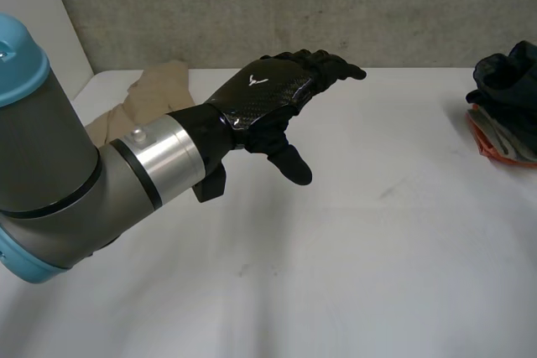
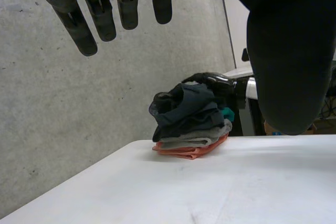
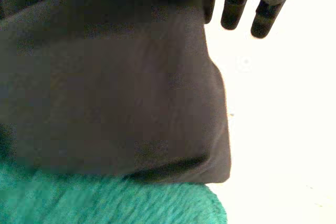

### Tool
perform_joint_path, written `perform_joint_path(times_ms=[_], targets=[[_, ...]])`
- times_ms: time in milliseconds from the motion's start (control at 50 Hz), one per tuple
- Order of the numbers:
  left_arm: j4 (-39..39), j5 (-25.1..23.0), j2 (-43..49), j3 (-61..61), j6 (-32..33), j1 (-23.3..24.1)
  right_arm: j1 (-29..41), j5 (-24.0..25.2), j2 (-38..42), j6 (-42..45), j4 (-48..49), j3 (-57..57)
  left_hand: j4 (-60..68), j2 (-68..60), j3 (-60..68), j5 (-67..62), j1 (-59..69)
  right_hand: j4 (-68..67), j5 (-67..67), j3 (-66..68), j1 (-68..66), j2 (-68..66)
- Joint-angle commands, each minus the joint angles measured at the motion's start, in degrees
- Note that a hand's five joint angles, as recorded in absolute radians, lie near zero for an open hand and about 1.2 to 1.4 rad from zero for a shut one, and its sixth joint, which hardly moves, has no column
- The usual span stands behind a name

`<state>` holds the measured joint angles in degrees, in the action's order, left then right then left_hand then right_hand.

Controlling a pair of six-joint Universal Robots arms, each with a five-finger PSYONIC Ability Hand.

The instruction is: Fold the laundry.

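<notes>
White table [image 1: 377, 249], concrete wall [image 1: 252, 6]; left hand [image 1: 260, 94] spread, empty, above table; pile [image 1: 506, 106] at far right edge, right hand [image 2: 212, 82] at it, grip unclear. Risk: one-handed tug on dark cloth [image 3: 115, 87] could drag pile off table

Robot test lab, bare concrete wall [image 1: 252, 6], plain white table [image 1: 377, 274], grey robot arm [image 1: 50, 165]

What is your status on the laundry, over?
Left robot hand open, above the table. Right robot hand open, at the clothes pile. Beige cloth lies beyond left arm. Nothing in the way.
</notes>
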<state>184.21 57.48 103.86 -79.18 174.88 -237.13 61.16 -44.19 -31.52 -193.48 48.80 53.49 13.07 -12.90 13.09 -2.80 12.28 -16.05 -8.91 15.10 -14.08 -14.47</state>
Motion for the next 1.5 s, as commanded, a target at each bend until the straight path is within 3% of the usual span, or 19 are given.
perform_joint_path(times_ms=[20,180,260,360,440,520,620,640,720,760,820,880,1020,1180,1500], targets=[[0.00,0.00,-0.59,-0.27,-0.06,0.00,-1.21,-2.30,-11.54,4.60,-5.64,9.00,0.84,-1.02,0.83,-1.11,1.64,6.05,8.91,-5.10,4.08,4.47],[0.00,0.00,-1.64,-0.36,-0.15,0.26,-5.61,-5.46,-23.05,18.30,-21.63,17.35,0.67,-0.85,0.66,-0.95,1.47,6.05,8.91,-5.10,4.08,4.47],[0.00,0.18,-1.73,-0.36,-0.15,0.27,-9.56,-11.26,-27.89,28.40,-29.45,20.34,0.67,-0.85,0.66,-0.95,1.47,6.05,8.91,-5.10,4.08,4.47],[0.00,0.53,-2.52,-0.28,-0.06,0.09,-12.82,-23.98,-31.41,40.43,-35.52,18.86,0.67,-0.85,0.66,-0.95,1.47,6.05,8.91,-5.10,4.08,4.47],[0.00,2.19,-3.22,-0.01,-0.24,-0.09,-12.47,-32.77,-32.73,46.69,-34.66,16.75,0.67,-0.85,0.66,-0.95,1.47,6.05,8.91,-5.10,4.08,4.47],[0.18,6.32,-4.45,0.69,-1.29,-0.35,-10.46,-36.31,-36.58,47.94,-29.75,16.04,0.67,-0.85,0.66,-0.95,1.47,6.05,8.91,-5.10,4.08,4.47],[0.62,15.19,-6.30,1.48,-1.47,-2.02,-0.88,-35.35,-43.80,42.94,-22.27,19.80,0.50,-0.68,0.49,-0.78,1.30,6.05,8.91,-5.10,4.08,4.47],[1.14,18.77,-6.82,1.92,-1.12,-3.15,0.70,-34.92,-44.68,41.62,-20.87,21.12,0.34,-0.51,0.32,-0.61,1.13,6.05,8.91,-5.10,4.08,4.47],[2.63,25.12,-6.83,2.80,0.89,-7.19,8.34,-29.74,-50.30,35.03,-14.80,29.29,-0.50,0.33,-0.52,0.23,0.29,6.05,8.91,-5.10,4.08,4.47],[2.99,25.93,-6.48,2.98,3.00,-9.56,13.62,-25.26,-53.29,32.30,-11.98,34.91,-0.50,0.33,-0.52,0.23,0.29,6.05,8.91,-5.10,4.08,4.47],[3.34,25.93,-4.03,3.06,10.99,-15.28,20.02,-20.25,-54.53,31.59,-9.52,41.93,-0.67,0.50,-0.69,0.40,0.12,6.05,8.91,-5.10,4.08,4.47],[3.60,25.58,1.66,3.41,20.54,-19.58,24.87,-18.39,-54.53,32.46,-9.60,46.17,-0.50,0.33,-0.52,0.23,0.29,6.05,8.91,-5.10,4.08,4.47],[9.14,23.13,19.84,7.71,34.64,-26.09,37.79,-19.97,-49.00,40.54,-12.93,54.35,1.84,-2.01,1.82,-2.11,2.64,6.05,8.91,-5.10,4.08,4.47],[9.41,12.76,33.23,13.69,35.88,-30.32,39.91,-26.47,-43.89,46.27,-16.37,57.08,8.74,-8.91,8.73,-9.01,9.54,6.05,8.91,-5.10,4.08,4.47],[10.55,12.04,39.05,17.12,35.97,-30.67,39.12,-27.35,-43.37,46.09,-16.28,58.58,27.24,-27.41,27.22,-27.51,28.03,6.05,8.91,-5.10,4.08,4.47]])
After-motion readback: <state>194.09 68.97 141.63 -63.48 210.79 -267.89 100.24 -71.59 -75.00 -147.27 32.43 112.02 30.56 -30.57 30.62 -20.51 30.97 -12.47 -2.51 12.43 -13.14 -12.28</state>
